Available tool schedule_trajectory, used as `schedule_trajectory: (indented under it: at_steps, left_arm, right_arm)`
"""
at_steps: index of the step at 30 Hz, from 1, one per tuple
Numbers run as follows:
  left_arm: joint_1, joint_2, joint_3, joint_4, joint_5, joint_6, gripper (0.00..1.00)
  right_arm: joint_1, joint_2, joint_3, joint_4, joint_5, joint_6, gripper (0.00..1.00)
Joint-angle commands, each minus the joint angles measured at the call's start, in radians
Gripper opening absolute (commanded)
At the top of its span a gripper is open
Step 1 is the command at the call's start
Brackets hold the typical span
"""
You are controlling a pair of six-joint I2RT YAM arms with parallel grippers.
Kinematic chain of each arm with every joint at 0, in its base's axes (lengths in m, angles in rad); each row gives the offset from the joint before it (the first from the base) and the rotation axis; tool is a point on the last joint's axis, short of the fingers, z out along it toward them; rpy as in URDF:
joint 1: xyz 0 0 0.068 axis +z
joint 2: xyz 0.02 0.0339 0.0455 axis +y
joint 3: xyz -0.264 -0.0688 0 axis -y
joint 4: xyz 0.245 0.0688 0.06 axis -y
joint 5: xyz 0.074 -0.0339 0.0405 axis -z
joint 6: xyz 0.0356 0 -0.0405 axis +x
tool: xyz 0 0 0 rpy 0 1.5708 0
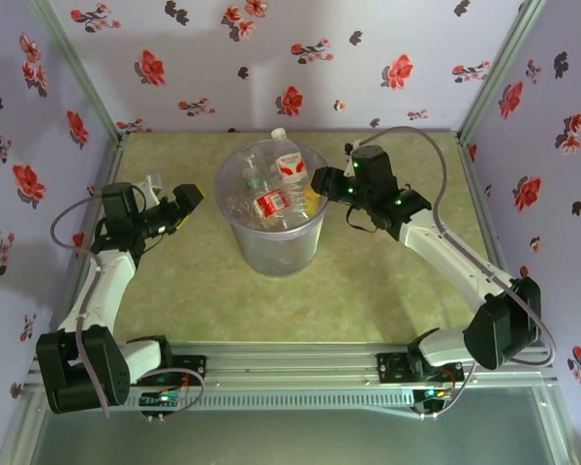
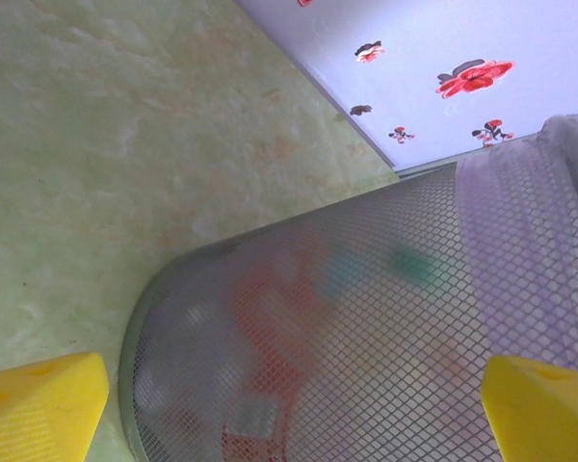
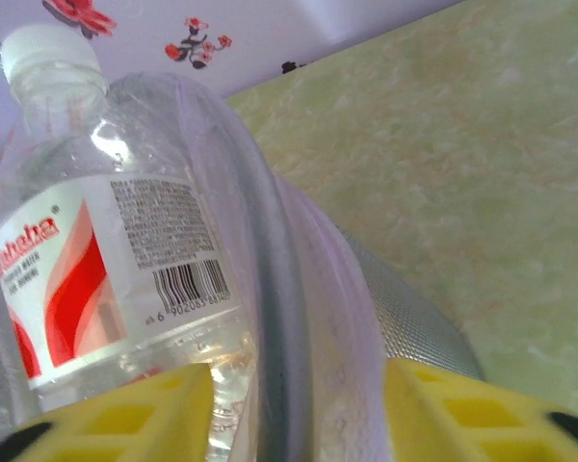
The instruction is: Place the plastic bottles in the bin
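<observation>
Bin (image 1: 276, 254) holds bottles (image 1: 271, 203); left claw (image 1: 194, 199) spread, right claw (image 1: 320, 182) spread astride its rim

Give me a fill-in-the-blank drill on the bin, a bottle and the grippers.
1. The clear plastic bottle with the red-and-white label has a ___ cap.
2. The left gripper, beside the round translucent grey plastic bin, has its jaws ___.
3. The right gripper has fingers coloured ___.
Missing words: white; open; yellow.

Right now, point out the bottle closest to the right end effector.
The white-capped clear bottle with the red-and-white label, poking above the bin rim; the others lie lower inside.
</observation>
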Motion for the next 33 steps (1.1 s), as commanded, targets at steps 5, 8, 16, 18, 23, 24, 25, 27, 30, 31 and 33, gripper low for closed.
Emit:
schedule_trajectory:
  at_steps: [5,8,16,18,23,24,25,27,30,31,33]
  left_arm:
    - [0.009,-0.024,0.021,-0.033,-0.012,0.061,1.00]
    - [0.009,-0.045,0.054,-0.095,-0.055,0.112,1.00]
    - [0.010,-0.073,0.055,-0.191,-0.321,0.250,1.00]
    - [0.010,-0.103,-0.005,-0.151,-0.491,0.274,1.00]
    - [0.009,-0.133,-0.134,-0.061,-0.814,0.356,1.00]
    - [0.009,-0.130,-0.158,-0.038,-0.858,0.372,1.00]
    - [0.009,-0.127,-0.179,-0.017,-0.891,0.382,1.00]
    - [0.009,-0.117,-0.230,0.048,-0.949,0.389,1.00]
    - [0.016,-0.084,-0.268,0.128,-0.977,0.405,1.00]
    - [0.016,-0.069,-0.275,0.153,-0.977,0.423,1.00]
    - [0.016,-0.019,-0.294,0.233,-0.975,0.446,1.00]
  right_arm:
    - [-0.034,-0.063,0.125,-0.226,0.131,-0.162,0.95]
    - [-0.114,-0.134,0.139,-0.309,0.168,-0.234,0.99]
    - [-0.326,-0.372,-0.084,-0.201,0.416,-0.361,0.99]
    - [-0.364,-0.411,-0.174,-0.160,0.457,-0.376,0.99]
    - [-0.417,-0.453,-0.403,-0.017,0.513,-0.456,0.99]
    - [-0.417,-0.460,-0.457,0.036,0.535,-0.475,0.99]
    - [-0.417,-0.465,-0.506,0.091,0.553,-0.483,0.99]
    - [-0.421,-0.470,-0.612,0.219,0.579,-0.509,0.99]
    - [-0.429,-0.445,-0.706,0.360,0.587,-0.528,0.99]
    - [-0.433,-0.429,-0.722,0.383,0.588,-0.532,0.99]
    - [-0.438,-0.389,-0.752,0.436,0.591,-0.536,0.99]
